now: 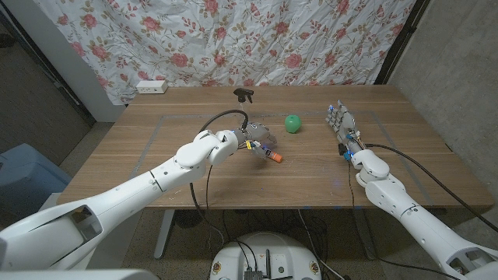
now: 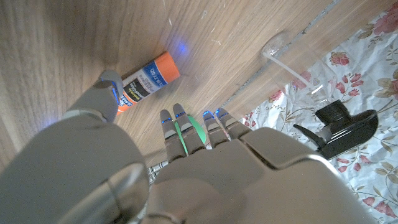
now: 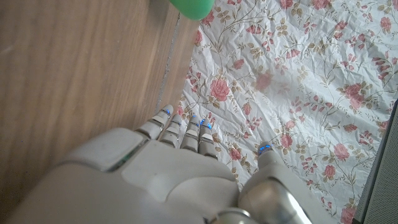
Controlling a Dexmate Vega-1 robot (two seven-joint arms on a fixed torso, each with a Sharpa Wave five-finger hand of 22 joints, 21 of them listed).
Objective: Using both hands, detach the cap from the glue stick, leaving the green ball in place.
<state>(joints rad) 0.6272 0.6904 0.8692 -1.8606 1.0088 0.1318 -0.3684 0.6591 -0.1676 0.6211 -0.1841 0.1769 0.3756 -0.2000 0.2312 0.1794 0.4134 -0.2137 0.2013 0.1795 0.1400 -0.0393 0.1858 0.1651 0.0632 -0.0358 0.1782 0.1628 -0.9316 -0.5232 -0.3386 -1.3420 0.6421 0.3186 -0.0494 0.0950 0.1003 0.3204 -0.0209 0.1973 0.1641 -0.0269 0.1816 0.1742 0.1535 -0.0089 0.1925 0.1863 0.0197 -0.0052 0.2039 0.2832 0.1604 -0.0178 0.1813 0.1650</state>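
Glue stick [image 1: 270, 154] lies flat on the table [image 1: 156, 167], about mid-table, well in from every edge, orange cap end pointing mostly to the right, slightly toward the near edge.

Green ball [image 1: 292, 124] sits beyond it toward the far edge, apart from the stick, touched by nothing.

Left hand [image 1: 257, 141] hangs right over the stick. In the left wrist view we see the fingers [image 2: 186, 127] spread and the thumb down beside the label; hand not clenched, nothing grasped that we can make out. Contact with the stick uncertain.

Right hand [image 1: 343, 128] waits near the table's right edge, fingers extended and apart, holding nothing, well clear of the stick.

We judge the step in hand to be the first pickup, cap still on. Next move calls for the left hand to close around the stick's body and lift it, then the right to come across for the cap, passing the ball without nudging it.
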